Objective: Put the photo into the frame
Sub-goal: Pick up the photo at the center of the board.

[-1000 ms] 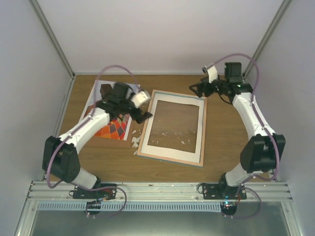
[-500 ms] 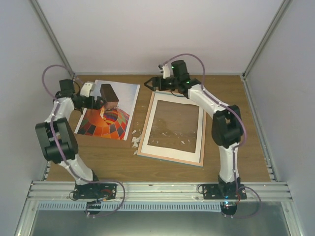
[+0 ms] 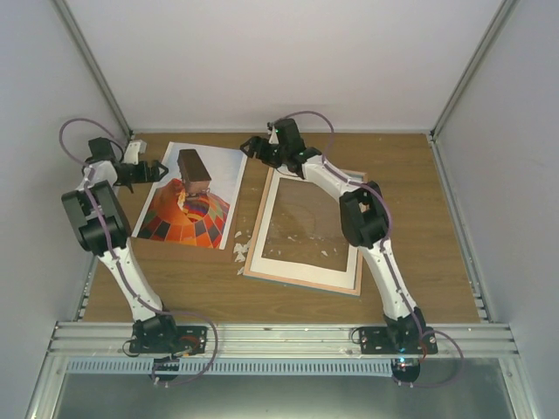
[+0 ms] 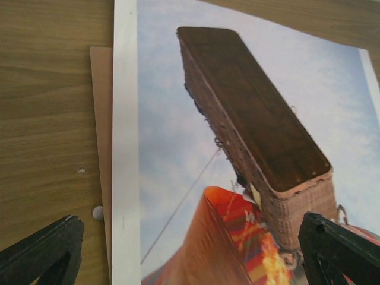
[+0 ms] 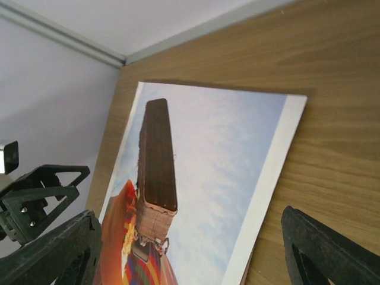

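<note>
The photo [image 3: 192,196] lies flat on the desk [image 3: 410,218] in the upper left of the overhead view. Its dark basket is toward the far wall and its orange-red balloon stripes toward the near edge. Neither tool touches it. Just to its right, at the middle of the view, the frame [image 3: 310,227] also lies flat. It shows a pale inner border, and the wood grain of the desk shows through its opening. The 2 lie close together with a narrow strip of desk between them, so the photo is outside the frame.

The left tool [image 3: 160,168] sits at the photo's upper left edge, pointing right across it. Its jaws are spread wide with nothing between them. In the left wrist view the 2 black fingertips [image 4: 41,252] sit at the bottom corners with the print between and beyond them. There, a tan sheet [image 4: 101,119] peeks out from under the photo's white margin.

The right tool [image 3: 249,147] hangs by the photo's upper right corner, above the frame's far left corner. Its jaws are likewise wide and empty.

White scraps [image 3: 240,253] lie on the desk against the frame's left edge, and more show inside its opening.
</note>
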`<state>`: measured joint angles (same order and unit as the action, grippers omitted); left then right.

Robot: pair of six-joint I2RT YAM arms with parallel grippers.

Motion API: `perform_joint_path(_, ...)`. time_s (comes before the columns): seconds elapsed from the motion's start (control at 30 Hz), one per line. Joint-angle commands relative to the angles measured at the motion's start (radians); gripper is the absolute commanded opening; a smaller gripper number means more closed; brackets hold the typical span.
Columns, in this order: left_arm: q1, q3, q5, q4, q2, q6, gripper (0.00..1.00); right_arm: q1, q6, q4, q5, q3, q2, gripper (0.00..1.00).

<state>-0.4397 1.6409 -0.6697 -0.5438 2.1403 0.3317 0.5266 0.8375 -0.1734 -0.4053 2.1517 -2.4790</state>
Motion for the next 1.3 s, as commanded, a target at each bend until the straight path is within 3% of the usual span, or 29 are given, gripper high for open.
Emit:
perform_joint_path(0.0,-0.001,0.060,-0.028,0.009,0.069,-0.039,0.98,0.018,0.117,0.028,0.009,0.034,-0.079,0.82)
perform_joint_path(0.37,0.010,-0.016,0.045,0.065,0.079,-0.023,0.91,0.046,0.232,-0.028,0.036,0.075,-0.171,0.70)
perform_joint_path(0.8,0.036,-0.089,0.017,0.071,0.081,0.019,0.87,0.064,0.298,-0.061,0.062,0.103,-0.259,0.69)
perform_joint_path(1.03,0.064,-0.132,-0.007,0.069,0.059,0.035,0.79,0.064,0.307,-0.050,0.047,0.100,-0.279,0.68)
perform_joint_path(1.2,0.075,-0.163,0.008,0.080,0.047,0.043,0.77,0.066,0.312,-0.037,0.026,0.103,-0.286,0.59)
perform_joint_path(1.27,0.075,-0.174,0.010,0.083,0.046,0.043,0.77,0.064,0.305,-0.033,0.017,0.104,-0.283,0.51)
